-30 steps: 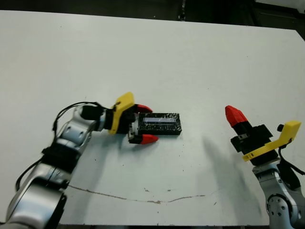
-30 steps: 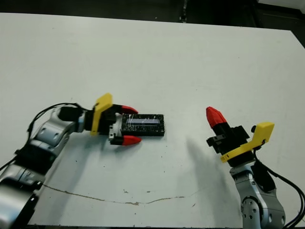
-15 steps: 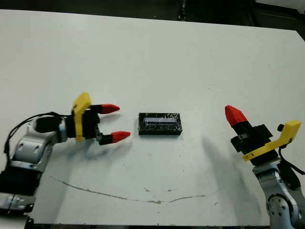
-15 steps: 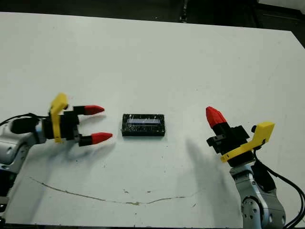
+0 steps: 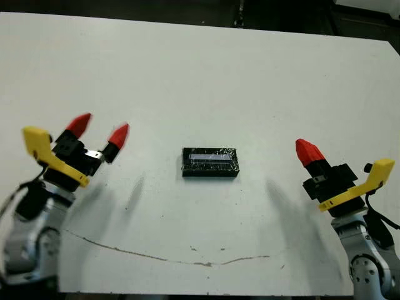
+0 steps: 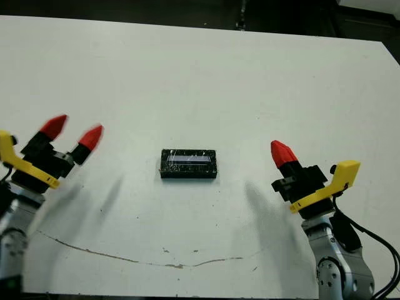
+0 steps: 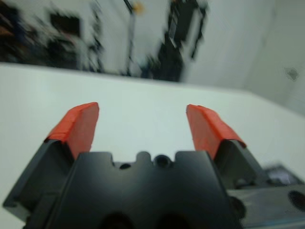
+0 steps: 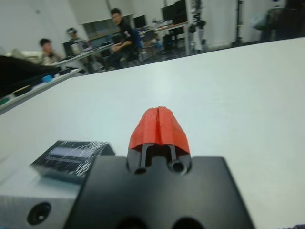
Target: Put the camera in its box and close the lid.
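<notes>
We see the box (image 5: 210,163) mid-table w/ the lid (image 5: 210,158) sitting flat on top, glossy crinkly black surface w/ a pale strip reflecting along its length. Lid looks seated square on the box, edges lined up. Camera not visible to us in any view, so we can't tell where it is.

Left gripper (image 5: 99,130) is up off the table (image 5: 200,69) at the robot's left, well apart from the box, fingers pointing up and away. Fingers spread wide, nothing between them; the left wrist view shows the two red fingertips (image 7: 80,125) w/ a clear gap and the box at the lower right.

Right gripper (image 5: 307,152) sits at the robot's right, also well apart from the box, raised, tip aimed toward table centre. Its red tips are pressed together into one point in the right wrist view (image 8: 158,128), holding nothing. Same view shows the wrapped lid off to one side of the gripper body.

People (image 8: 119,31) sit at desks beyond the table's far edge. A thin brownish line (image 5: 169,257) runs across the table near the front edge.
</notes>
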Robot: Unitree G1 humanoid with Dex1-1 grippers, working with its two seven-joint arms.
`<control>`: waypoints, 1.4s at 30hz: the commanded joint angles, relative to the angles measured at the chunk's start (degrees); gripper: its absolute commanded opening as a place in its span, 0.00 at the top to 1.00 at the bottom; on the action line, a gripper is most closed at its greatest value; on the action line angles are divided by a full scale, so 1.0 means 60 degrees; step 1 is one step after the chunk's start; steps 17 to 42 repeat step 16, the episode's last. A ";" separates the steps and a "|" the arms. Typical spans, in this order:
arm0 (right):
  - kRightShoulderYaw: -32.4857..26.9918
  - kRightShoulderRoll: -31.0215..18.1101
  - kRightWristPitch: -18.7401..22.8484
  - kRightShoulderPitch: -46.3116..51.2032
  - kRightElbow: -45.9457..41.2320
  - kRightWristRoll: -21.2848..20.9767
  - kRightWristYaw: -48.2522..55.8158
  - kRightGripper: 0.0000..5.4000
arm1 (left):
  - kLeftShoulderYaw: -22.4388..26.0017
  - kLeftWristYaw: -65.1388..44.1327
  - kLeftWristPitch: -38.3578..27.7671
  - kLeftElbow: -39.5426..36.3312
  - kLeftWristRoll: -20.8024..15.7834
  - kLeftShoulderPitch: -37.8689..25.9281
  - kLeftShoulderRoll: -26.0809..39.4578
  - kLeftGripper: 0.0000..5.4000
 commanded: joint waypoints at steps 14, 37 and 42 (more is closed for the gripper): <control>0.0122 0.0761 -0.0104 0.0368 -0.0648 -0.1126 -0.1893 1.00 | -0.1342 0.1929 -0.4175 0.1746 0.2602 0.0549 -0.1166 0.58; 0.0128 0.0745 -0.0068 0.0345 -0.0647 -0.1110 -0.1876 1.00 | -0.1409 0.1922 -0.4028 0.1695 0.2500 0.0547 -0.1105 0.64; 0.0128 0.0745 -0.0068 0.0345 -0.0647 -0.1110 -0.1876 1.00 | -0.1409 0.1922 -0.4028 0.1695 0.2500 0.0547 -0.1105 0.64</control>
